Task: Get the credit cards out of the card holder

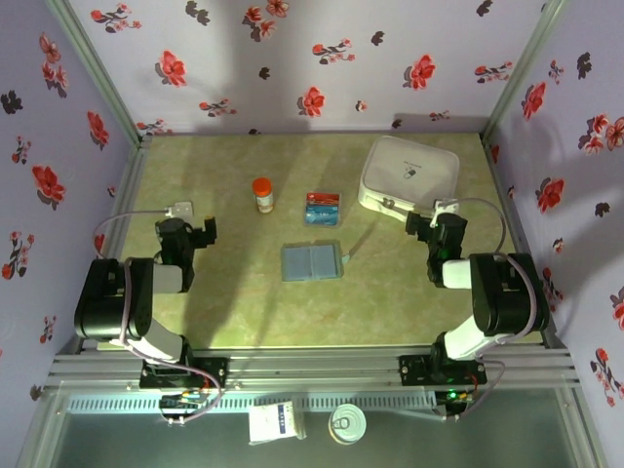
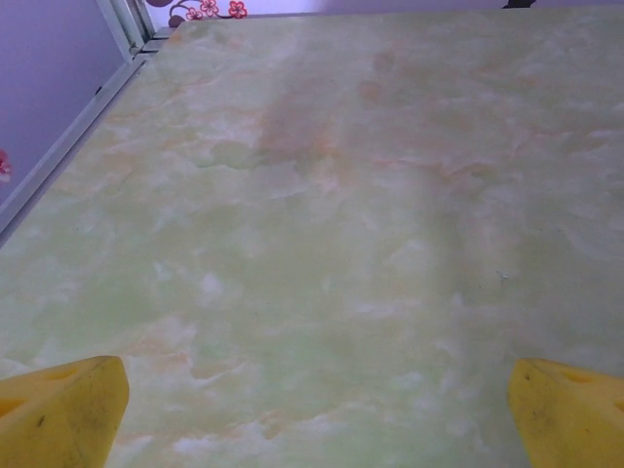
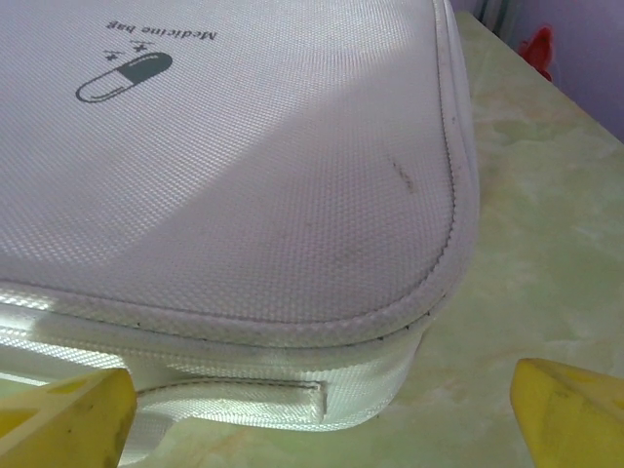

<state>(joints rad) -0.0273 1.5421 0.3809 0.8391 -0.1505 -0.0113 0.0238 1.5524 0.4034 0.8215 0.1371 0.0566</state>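
- Two small things sit nearest, in front of the rail: a small white box [image 1: 271, 422] and a can [image 1: 346, 424], both off the working surface.
- At the near left, the left gripper [image 1: 207, 231] hangs over bare table [image 1: 244, 312]. Its yellow fingers [image 2: 68, 409] are spread wide with nothing between them.
- At the near right, the right gripper [image 1: 421, 227] is also spread wide and empty. It is turned toward the white bag [image 1: 409, 175], whose near corner sits just ahead of its fingers [image 3: 570, 409].
- Between the two grippers, and slightly closer to the rail than either, the card holder [image 1: 312, 261] lies open and flat in the middle of the table.
  - Its long axis runs left to right and its fold runs front to back.
  - It lies to the right of the left gripper and to the left of the right one.
  - Neither arm looks clearly nearer, so either could reach it. The right would first have to turn away from the bag.
- Just beyond the holder and apart from it lie the credit cards [image 1: 322, 209], a teal and red stack with its long side also running across the table. Whether any card is tucked in the holder's pockets is too small to tell.
- Farther back, an orange-capped bottle [image 1: 263, 194] stands upright to the left of the cards, and the bag fills the far right corner.
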